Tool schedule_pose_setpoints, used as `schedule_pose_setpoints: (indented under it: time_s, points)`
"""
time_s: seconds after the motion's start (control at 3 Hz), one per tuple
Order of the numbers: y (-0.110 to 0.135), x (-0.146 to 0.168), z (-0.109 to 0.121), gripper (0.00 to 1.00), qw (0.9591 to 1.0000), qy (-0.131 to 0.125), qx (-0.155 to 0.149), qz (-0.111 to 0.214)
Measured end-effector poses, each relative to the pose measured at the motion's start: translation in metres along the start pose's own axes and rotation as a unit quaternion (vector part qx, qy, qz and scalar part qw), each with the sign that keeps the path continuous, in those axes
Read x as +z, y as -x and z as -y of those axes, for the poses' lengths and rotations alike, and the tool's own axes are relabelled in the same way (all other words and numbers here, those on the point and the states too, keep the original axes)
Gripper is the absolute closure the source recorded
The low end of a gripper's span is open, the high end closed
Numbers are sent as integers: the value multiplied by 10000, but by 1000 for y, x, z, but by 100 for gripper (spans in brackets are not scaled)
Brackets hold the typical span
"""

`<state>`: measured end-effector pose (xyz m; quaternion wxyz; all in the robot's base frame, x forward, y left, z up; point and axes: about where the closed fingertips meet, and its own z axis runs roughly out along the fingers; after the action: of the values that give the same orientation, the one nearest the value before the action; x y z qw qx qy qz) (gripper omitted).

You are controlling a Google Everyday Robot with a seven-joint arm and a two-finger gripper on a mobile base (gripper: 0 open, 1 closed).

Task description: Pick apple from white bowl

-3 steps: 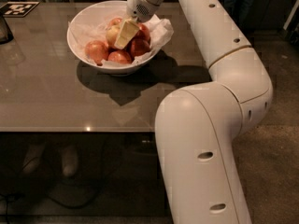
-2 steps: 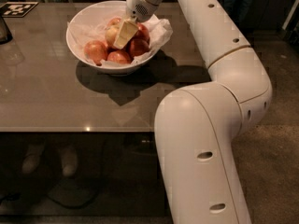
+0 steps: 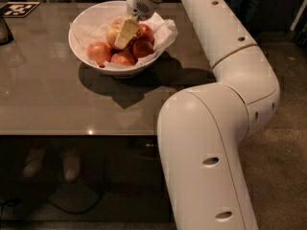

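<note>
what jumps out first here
A big white arm fills the right side, arching over the grey table. Its pincer is down in the white bowl at top left, against the pale apple among red apples.

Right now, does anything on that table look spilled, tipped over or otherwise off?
Nothing stands out. The white bowl sits upright on the table with the red apples all inside; only its crinkled paper bunches over one rim. The gripper is down in the bowl at the pale apple.
</note>
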<state>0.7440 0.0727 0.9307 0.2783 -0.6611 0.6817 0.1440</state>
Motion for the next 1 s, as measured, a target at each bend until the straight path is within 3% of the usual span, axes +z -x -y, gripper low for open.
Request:
schedule_pose_setpoints:
  time_s: [0.33,1.0]
  points:
    - [28,-27,-3,100,9989,-379,-260,-93]
    - [71,-82,-30,100,9944,-848,-599,-197]
